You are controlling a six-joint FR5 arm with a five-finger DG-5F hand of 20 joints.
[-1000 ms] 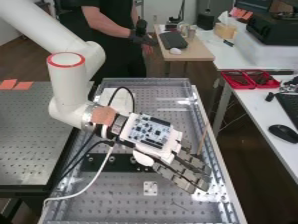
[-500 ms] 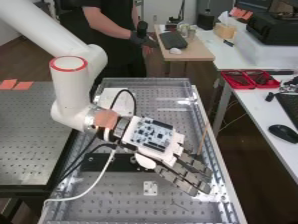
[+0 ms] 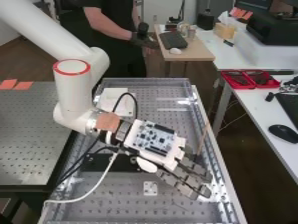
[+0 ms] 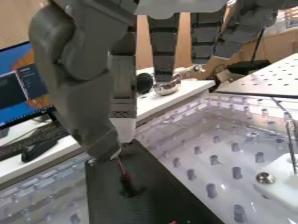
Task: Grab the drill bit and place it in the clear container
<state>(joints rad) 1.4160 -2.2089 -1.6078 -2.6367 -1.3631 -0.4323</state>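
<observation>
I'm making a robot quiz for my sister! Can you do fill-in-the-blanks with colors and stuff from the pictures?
1. The big robot arm is colored ____.
2. On the back of the hand sits a circuit ____.
3. On the white table, the open tray is colored ____.
4. In the wrist view, the long flat plate below the hand is colored ____.

Missing words: white; board; red; black.
</observation>
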